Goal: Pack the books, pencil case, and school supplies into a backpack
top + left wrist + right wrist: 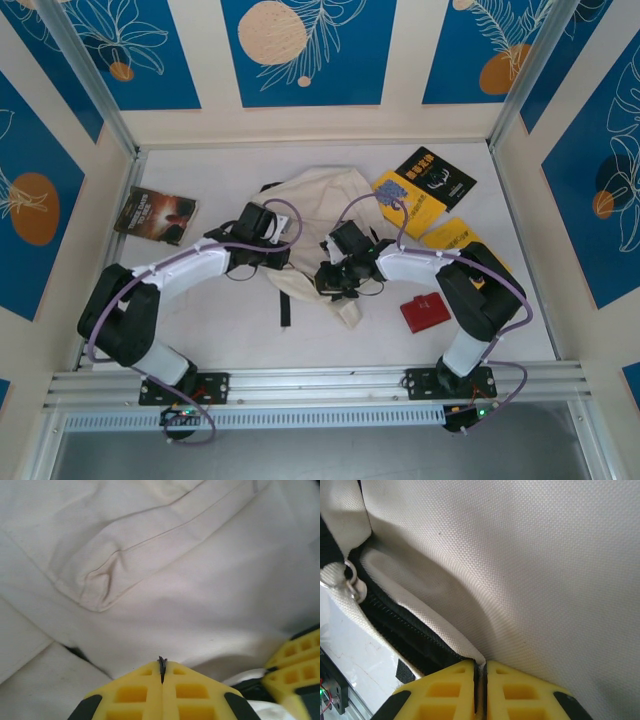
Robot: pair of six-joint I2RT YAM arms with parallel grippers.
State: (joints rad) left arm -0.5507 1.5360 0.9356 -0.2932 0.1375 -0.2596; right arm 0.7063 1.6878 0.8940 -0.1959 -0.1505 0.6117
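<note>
The cream-white backpack (322,195) lies in the middle of the table, its front pocket (100,575) close under the left wrist camera. My left gripper (262,247) (162,666) sits at the backpack's left side, shut and empty. My right gripper (336,277) (480,669) is shut on the cream fabric edge beside the black zipper (395,630). The dark brown book (155,213) lies far left. The yellow book (405,205) and the black book (436,176) lie at the back right.
A flat yellow thing (455,235) and a flat red thing (425,312) lie right of the backpack; I cannot tell which is the pencil case. A black strap (284,310) trails toward the front edge. Walls close in the table on three sides.
</note>
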